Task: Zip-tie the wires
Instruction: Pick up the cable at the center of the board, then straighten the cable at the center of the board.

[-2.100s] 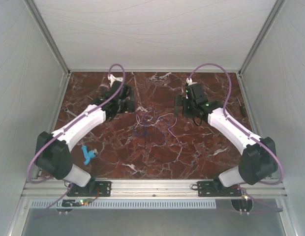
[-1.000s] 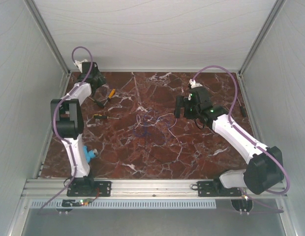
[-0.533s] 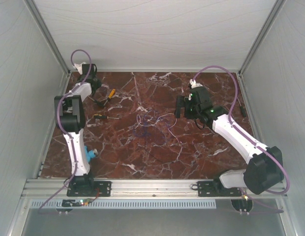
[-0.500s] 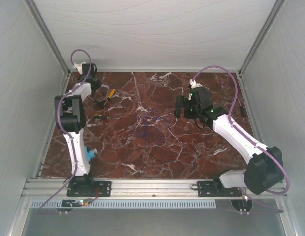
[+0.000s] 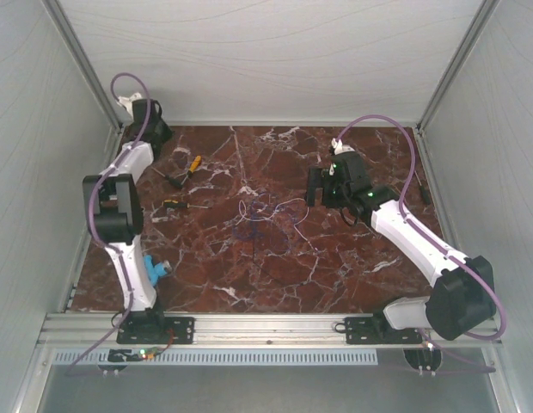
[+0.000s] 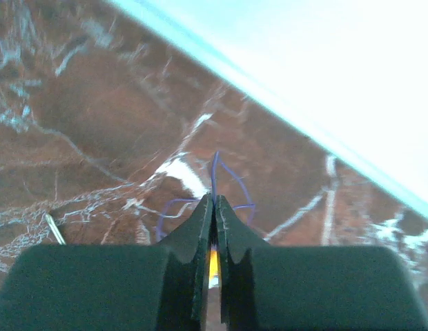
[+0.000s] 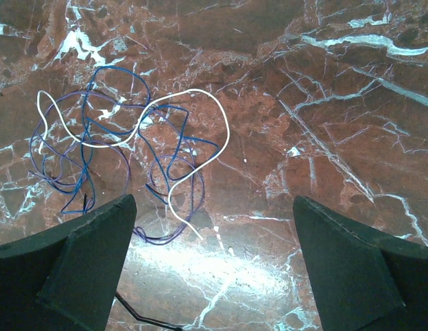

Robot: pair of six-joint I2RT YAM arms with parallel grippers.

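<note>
The wires (image 5: 265, 213) lie in a loose tangle of blue, purple and white loops mid-table. In the right wrist view the wires (image 7: 131, 141) sit ahead and to the left of my right gripper (image 7: 214, 201), which hovers above the table, wide open and empty. A thin black strip, the zip tie (image 7: 141, 317), shows at that view's lower left edge. My right gripper (image 5: 312, 187) is just right of the wires. My left gripper (image 5: 156, 131) is raised at the far left back corner, far from the wires. Its jaws (image 6: 215, 200) are shut, with a thin purple-blue loop held at the tips.
An orange-handled screwdriver (image 5: 192, 163) and a smaller tool (image 5: 174, 204) lie on the left part of the marble table (image 5: 335, 267). A blue object (image 5: 155, 268) rests by the left arm's lower link. White enclosure walls ring the table on three sides.
The left arm swung from near the wires to the far left corner and sank slightly, and its gripper went from open to shut. The right arm and the wires stayed still.
</note>
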